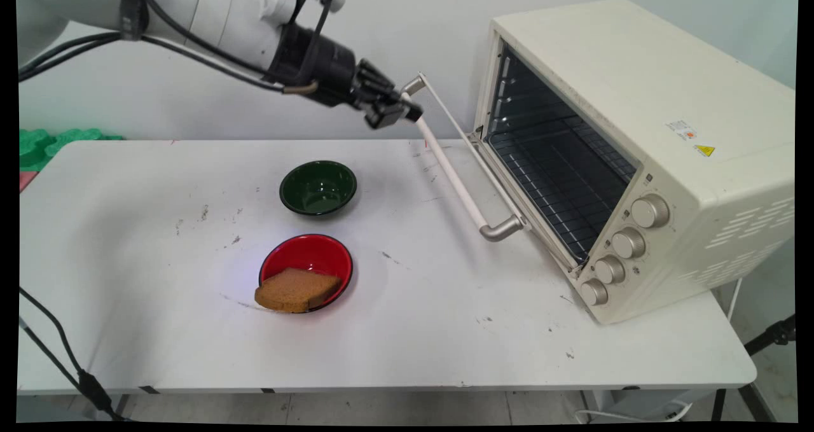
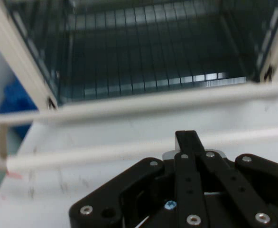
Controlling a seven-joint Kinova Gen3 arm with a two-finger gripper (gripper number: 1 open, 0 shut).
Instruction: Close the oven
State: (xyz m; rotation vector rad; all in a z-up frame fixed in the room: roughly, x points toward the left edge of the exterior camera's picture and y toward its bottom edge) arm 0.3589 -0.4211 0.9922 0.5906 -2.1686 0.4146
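Showing oven rack (image 2: 143, 57), both views

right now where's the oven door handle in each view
Main view: the oven door handle runs as a white bar from upper centre down to the right, in front of the open oven; the gripper is at its upper end.
Hand view: the handle crosses the picture's middle, left to right, just above the gripper's linkage.
Shared landmark: the wire rack inside the oven.
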